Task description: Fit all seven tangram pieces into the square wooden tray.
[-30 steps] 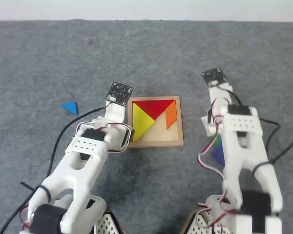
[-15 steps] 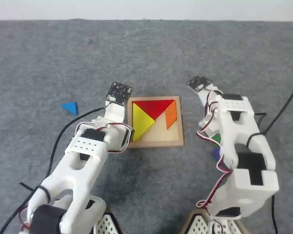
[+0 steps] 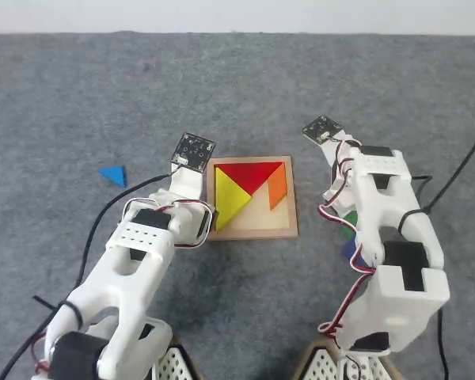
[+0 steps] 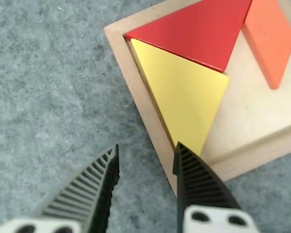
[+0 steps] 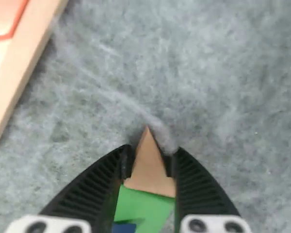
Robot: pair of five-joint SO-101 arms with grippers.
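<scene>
Your tray (image 3: pixel 252 233) lies between the two grippers, on the inner side of each. The red triangle (image 3: pixel 249 174), the yellow triangle (image 3: pixel 229 199) and the orange parallelogram (image 3: pixel 277 188) are seated in it, and bare floor is left toward the arms' bases. Your right gripper (image 5: pixel 148 151) is closing on the tan triangle beside the green piece (image 5: pixel 141 208), just outside the tray wall. Your left gripper (image 4: pixel 146 148) hangs spread and empty, one finger over the rim by the yellow tip. The risk, as I judge it: the tan triangle has its tip leading past the fingertips, so it could catch the wall or twist out as you lower it. The right wrist view shows that tip; the high view shows a small blue triangle (image 3: pixel 112 174) well apart, beyond the left gripper.
</scene>
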